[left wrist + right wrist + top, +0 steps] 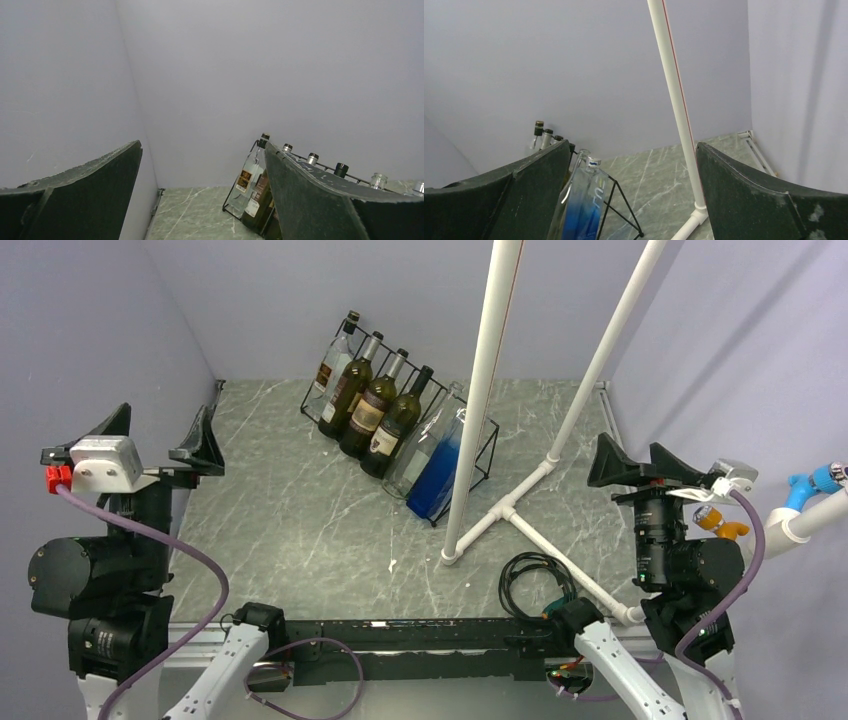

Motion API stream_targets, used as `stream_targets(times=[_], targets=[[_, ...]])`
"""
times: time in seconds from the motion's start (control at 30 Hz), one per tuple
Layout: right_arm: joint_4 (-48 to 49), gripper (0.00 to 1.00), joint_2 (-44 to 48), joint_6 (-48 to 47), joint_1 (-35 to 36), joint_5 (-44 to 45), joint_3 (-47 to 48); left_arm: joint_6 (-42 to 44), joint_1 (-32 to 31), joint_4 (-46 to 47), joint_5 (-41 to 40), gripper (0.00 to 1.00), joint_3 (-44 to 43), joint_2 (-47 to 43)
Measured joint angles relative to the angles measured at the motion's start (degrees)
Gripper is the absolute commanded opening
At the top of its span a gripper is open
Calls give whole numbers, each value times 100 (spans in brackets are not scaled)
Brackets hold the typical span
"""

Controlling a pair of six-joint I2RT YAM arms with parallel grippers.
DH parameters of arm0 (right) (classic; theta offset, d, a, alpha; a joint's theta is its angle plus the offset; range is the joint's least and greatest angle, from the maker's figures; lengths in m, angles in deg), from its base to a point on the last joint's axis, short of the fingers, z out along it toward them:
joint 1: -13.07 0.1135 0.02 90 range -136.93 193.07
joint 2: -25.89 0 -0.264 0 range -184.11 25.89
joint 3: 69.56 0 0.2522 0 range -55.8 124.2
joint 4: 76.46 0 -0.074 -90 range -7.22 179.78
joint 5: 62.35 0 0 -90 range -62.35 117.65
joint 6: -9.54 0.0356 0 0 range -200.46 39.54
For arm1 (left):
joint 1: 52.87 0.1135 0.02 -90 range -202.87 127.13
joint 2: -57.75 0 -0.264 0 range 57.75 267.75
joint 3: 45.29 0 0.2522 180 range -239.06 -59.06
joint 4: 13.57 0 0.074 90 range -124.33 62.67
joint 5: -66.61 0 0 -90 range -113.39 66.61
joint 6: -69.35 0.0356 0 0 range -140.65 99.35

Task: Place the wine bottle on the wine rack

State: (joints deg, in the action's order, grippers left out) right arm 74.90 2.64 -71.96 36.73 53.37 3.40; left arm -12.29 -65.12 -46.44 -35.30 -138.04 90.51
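At the far corner of the worktop (300,510), six wine bottles (372,410) lie on the wine rack (486,455). My left hand (158,435) and right hand (642,465) gape wide, empty. Recommended: hold both well clear.

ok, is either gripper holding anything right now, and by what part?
Nothing is held. The left gripper and the right gripper are both open and empty, apart from the six bottles, which lie in the wine rack.

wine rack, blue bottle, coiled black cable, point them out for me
wine rack (626,203), right wrist view, on its slanted end wire
blue bottle (438,475), top view, on its blue lower body
black cable (504,585), top view, on the left of its coil
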Motion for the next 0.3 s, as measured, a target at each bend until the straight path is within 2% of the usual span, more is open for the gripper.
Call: stream_targets(times=[0.3], targets=[[4, 100, -234, -15, 0, 192, -7, -2, 0, 87, 2, 97, 2, 199]])
